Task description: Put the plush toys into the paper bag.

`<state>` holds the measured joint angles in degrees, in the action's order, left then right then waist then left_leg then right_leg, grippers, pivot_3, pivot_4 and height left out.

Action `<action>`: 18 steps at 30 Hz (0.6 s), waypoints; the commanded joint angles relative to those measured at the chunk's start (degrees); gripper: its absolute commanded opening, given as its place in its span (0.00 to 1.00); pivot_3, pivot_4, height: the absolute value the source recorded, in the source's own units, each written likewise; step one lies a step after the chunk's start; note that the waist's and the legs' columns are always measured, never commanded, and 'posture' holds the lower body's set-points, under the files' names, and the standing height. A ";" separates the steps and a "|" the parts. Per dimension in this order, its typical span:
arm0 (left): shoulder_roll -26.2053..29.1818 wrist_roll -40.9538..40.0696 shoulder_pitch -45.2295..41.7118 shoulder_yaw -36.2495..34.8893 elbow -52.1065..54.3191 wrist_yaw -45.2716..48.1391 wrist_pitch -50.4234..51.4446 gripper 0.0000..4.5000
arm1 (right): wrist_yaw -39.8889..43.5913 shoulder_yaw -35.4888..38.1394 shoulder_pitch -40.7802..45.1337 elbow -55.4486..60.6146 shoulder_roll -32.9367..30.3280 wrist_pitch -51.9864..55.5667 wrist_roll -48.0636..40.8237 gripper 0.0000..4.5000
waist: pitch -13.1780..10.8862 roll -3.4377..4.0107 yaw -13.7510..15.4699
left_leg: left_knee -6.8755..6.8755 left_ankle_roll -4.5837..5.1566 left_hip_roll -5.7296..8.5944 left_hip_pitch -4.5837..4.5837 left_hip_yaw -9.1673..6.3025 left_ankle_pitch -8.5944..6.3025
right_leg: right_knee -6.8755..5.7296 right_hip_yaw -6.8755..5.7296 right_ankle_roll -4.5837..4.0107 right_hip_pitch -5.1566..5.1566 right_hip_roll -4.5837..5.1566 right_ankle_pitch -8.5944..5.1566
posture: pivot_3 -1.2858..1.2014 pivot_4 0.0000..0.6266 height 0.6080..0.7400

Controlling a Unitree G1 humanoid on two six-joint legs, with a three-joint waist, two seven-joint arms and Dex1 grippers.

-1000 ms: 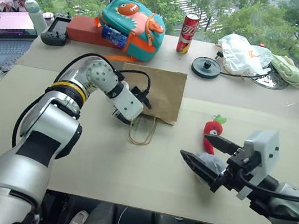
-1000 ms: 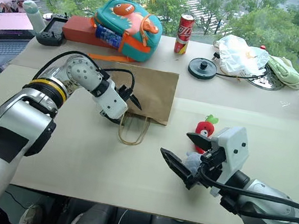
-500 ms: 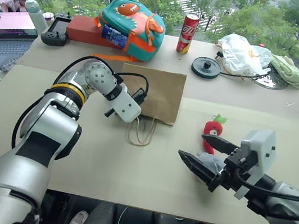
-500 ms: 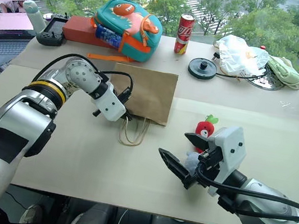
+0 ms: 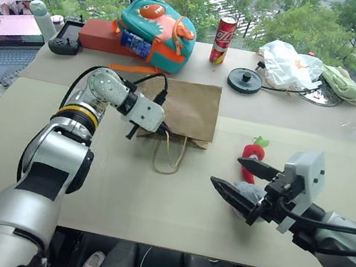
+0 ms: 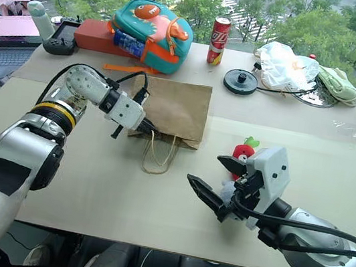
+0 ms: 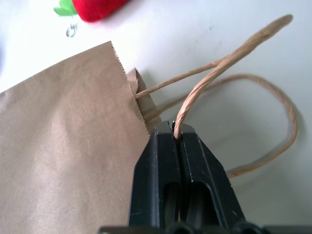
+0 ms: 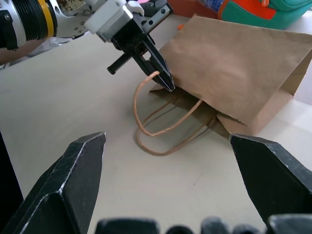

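My table [image 5: 154,197] is pale beige, and the paper bag [image 5: 192,109] lies flat at its centre, cord handles [image 5: 169,156] trailing toward the lower edge. Right of centre lie the red chili toy [image 5: 253,157] and the grey toy [image 5: 254,194]. Along the top edge sit a laptop [image 5: 5,28], dinosaur backpack [image 5: 155,29], red can [image 5: 223,39] and white plastic bag [image 5: 287,63].

Counted on the counter [image 5: 154,197]:

- One paper bag [image 5: 188,111], lying flat; two cord handles [image 5: 169,156] are counted at its mouth.
- Two plush toys: one red plush toy [image 5: 253,158], one pale grey plush toy [image 5: 254,198], partly hidden.
- One dinosaur backpack [image 5: 157,32].
- One red can [image 5: 223,39].
- One white plastic bag [image 5: 287,64].
- One laptop [image 5: 8,29].
- One black disc [image 5: 244,80].
- Two end effectors are seen: left end effector [image 5: 163,128], right end effector [image 5: 242,179].
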<state>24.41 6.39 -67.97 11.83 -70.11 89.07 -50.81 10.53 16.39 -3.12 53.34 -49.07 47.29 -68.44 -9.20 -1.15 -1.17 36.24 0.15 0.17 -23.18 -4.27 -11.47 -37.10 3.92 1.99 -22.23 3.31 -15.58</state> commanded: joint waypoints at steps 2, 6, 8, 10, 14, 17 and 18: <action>0.79 -8.81 5.92 -0.31 11.44 3.43 6.54 0.01 | -0.54 -0.69 -1.18 1.48 0.19 -1.10 -0.57 1.00 | 0.01 0.01 -0.09 | 0.00 0.00 0.00 0.01 -0.01 0.00 | -0.01 0.00 -0.01 0.00 0.00 0.00 | 0.52 0.24 1.00; 2.76 -13.26 11.01 1.61 22.61 3.43 13.82 0.01 | -1.25 -4.49 -0.97 1.31 0.94 -0.63 0.44 1.00 | 0.01 0.01 -0.24 | 0.04 0.00 -0.03 0.02 -0.08 0.00 | -0.04 0.00 -0.02 0.01 -0.02 0.01 | 0.52 0.24 1.00; 3.39 -14.91 11.81 1.26 26.54 3.43 17.87 0.01 | -2.34 -9.27 0.15 0.65 2.12 0.57 2.51 1.00 | 0.01 0.01 -0.26 | 0.06 0.00 -0.02 0.02 -0.09 0.00 | -0.05 -0.01 -0.02 0.01 -0.03 0.01 | 0.52 0.24 1.00; 3.96 -15.81 12.15 1.02 29.24 3.43 20.73 0.01 | -3.22 -13.63 1.01 -0.41 3.18 1.62 5.55 1.00 | 0.02 0.03 -0.27 | 0.09 0.00 -0.03 0.04 -0.10 0.01 | -0.05 -0.01 -0.02 0.03 -0.05 0.01 | 0.52 0.24 1.00; 4.85 -16.79 11.48 0.49 31.96 3.42 24.65 0.01 | -5.49 -20.63 3.06 -4.93 8.65 1.04 12.31 1.00 | 0.04 0.06 -0.27 | 0.09 0.00 -0.02 0.11 -0.09 0.01 | -0.03 -0.01 -0.01 0.10 -0.06 0.01 | 0.52 0.24 1.00; 5.13 -17.41 10.20 0.28 32.78 3.42 26.95 0.01 | -9.15 -25.14 7.48 -10.01 16.25 -0.18 18.29 1.00 | 0.04 0.05 -0.91 | 0.08 0.00 -0.08 0.13 -0.11 0.01 | -0.04 0.00 -0.02 0.08 -0.13 0.01 | 0.52 0.24 1.00; 5.08 -17.39 9.88 0.21 32.86 3.42 27.41 0.01 | -9.65 -25.95 8.65 -11.35 18.19 -0.32 20.06 1.00 | 0.05 0.07 -1.00 | 0.08 0.00 -0.07 0.12 -0.11 0.01 | -0.06 0.00 -0.02 0.06 -0.13 0.01 | 0.52 0.24 1.00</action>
<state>29.12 -9.32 -56.25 13.26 -39.11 92.25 -24.72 2.58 -8.42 3.48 43.13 -33.25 48.89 -52.15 -9.15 -1.08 -2.17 36.30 0.14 0.12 -23.05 -4.38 -11.46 -37.18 3.92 1.97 -22.17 3.20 -15.57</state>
